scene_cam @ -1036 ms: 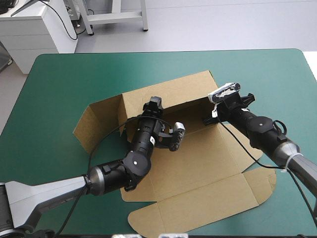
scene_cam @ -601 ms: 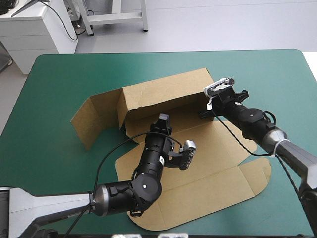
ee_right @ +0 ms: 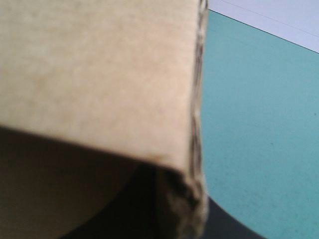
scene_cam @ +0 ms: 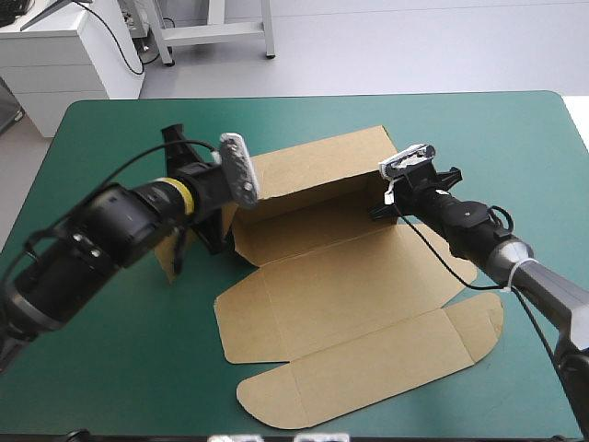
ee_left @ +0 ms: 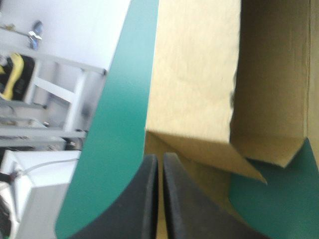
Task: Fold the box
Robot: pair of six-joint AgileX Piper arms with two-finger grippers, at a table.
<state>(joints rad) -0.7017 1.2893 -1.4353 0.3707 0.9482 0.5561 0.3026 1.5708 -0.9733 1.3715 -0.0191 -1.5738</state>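
The brown box (scene_cam: 340, 276) lies opened out on the table, its back wall (scene_cam: 313, 170) raised and its lid flat toward the front edge. My left gripper (scene_cam: 213, 232) is at the box's left end, by the raised left flap (scene_cam: 166, 258). In the left wrist view its black fingers (ee_left: 160, 162) are all but together, tips at the flap's lower edge, with board (ee_left: 194, 74) ahead of them. My right gripper (scene_cam: 379, 210) is at the back wall's right end. In the right wrist view the board (ee_right: 99, 74) fills the left of the picture and its edge runs down between the gripper's fingers (ee_right: 192, 209).
The teal-green cover (scene_cam: 110, 368) shows all round the box, widest at the front left and far right. The flat lid (scene_cam: 368, 378) reaches close to the table's front edge. The left arm (scene_cam: 101, 239) crosses the table's left side.
My left arm has swung out of the middle of the box, up and over to its left flap. The right gripper has stayed at the back wall's right end.
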